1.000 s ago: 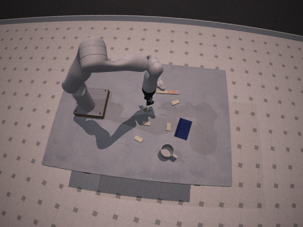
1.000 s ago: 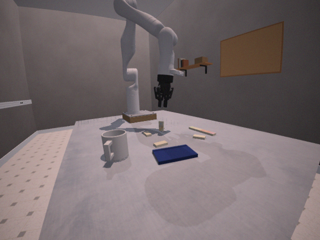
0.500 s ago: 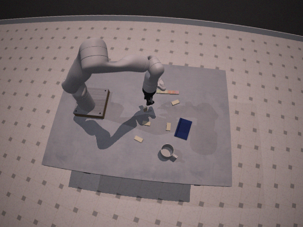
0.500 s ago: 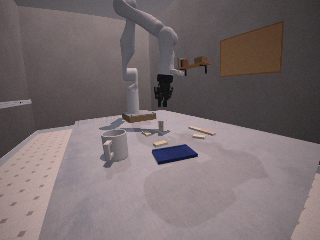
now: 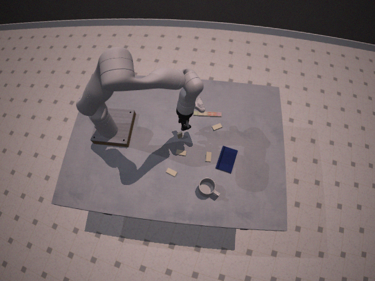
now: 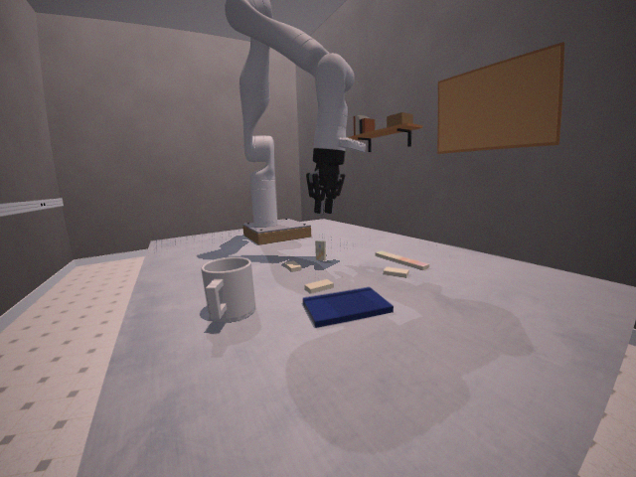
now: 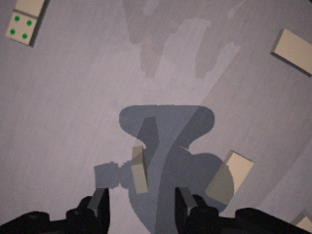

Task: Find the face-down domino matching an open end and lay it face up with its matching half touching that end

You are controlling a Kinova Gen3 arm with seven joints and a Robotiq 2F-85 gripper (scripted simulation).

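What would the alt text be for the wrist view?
Between the open claw's fingertips and seen from above, one domino stands on end in shadow, untouched; blank-backed dominoes lie to the right, and at upper left a domino end shows four green pips.

In my exterior view, a grey cylindrical mug [image 5: 207, 187] [image 6: 234, 289] sits near left on the grey tabletop [image 5: 115, 193] [image 6: 231, 400] [image 7: 73, 97], left of a flat blue rectangular block [image 5: 227, 159] [image 6: 348, 306]; the straight cream domino line [image 5: 208, 113] [image 6: 401, 259] [image 7: 21, 28] lies farther right.

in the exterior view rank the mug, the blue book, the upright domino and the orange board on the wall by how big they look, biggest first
1. orange board
2. mug and blue book, too close to rank
3. upright domino
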